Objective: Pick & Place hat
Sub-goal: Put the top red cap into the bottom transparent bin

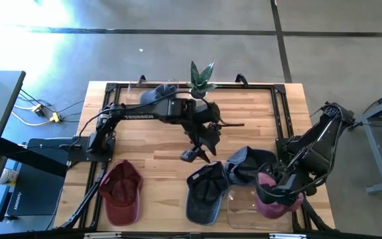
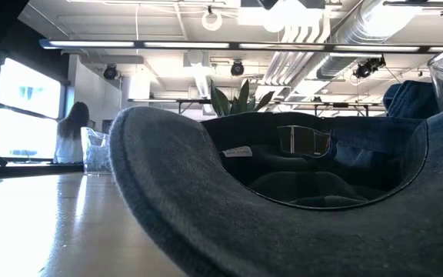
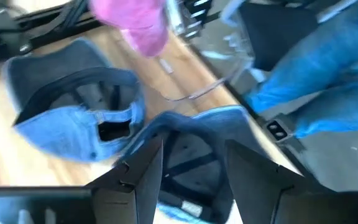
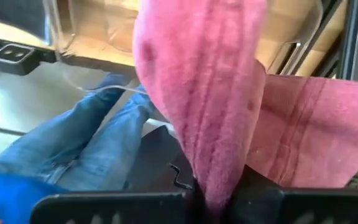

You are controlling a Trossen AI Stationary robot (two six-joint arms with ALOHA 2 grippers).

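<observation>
My right gripper (image 1: 275, 191) is at the near right corner, shut on a pink hat (image 1: 278, 199), beside a clear container (image 1: 243, 207). My left gripper (image 1: 198, 150) hangs open over the middle of the table with nothing between its fingers. A dark blue hat (image 1: 206, 192) lies crown down on the table, just nearer than the left gripper. It fills the low view (image 2: 283, 200) and shows past the left fingers (image 3: 191, 155). A denim hat (image 1: 247, 162) rests on the table next to it (image 3: 73, 112). My right gripper pinches a bunched fold of the pink hat's cloth (image 4: 211, 167) between its two shut fingers. It comes from above, pointing steeply down. The rest of the hat spreads out beyond the fingers (image 4: 309, 137). I cannot tell whether it rests on anything.
A red hat (image 1: 121, 192) lies at the near left and a blue hat (image 1: 156, 94) at the far edge beside a potted plant (image 1: 201, 78). A black frame (image 1: 280, 113) runs round the table. A person's jeans-clad legs (image 4: 86, 143) are just past the near edge.
</observation>
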